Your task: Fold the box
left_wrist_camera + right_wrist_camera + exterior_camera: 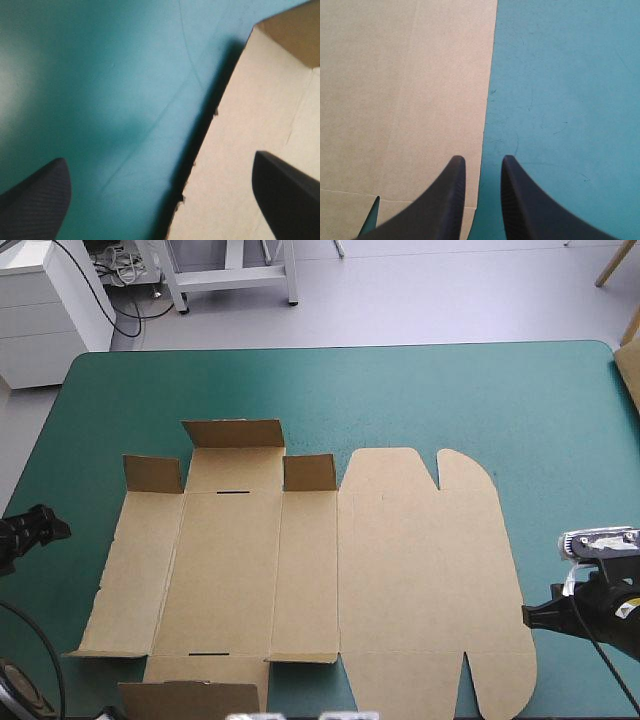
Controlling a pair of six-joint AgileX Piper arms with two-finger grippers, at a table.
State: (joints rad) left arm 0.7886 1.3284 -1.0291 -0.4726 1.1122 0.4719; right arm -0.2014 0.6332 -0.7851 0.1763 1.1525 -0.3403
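Note:
The brown box [350,560] lies as a cut sheet on the teal-green cover, mostly flat. Small flaps stand up along its far left part [232,432], and another stands at the near edge [190,698]. My left gripper [45,525] is open just off the sheet's left edge. In the left wrist view [159,157] one finger is over bare cover and the other over the board [260,125]. My right gripper [528,616] sits at the sheet's right edge. Its fingers [482,159] are a narrow gap apart, above the line where board [395,90] meets cover, holding nothing.
Bare teal-green cover [400,390] runs beyond the sheet toward the table's far edge, and there is more to the right of the sheet. A tan edge of more board [630,365] shows at the table's far right edge.

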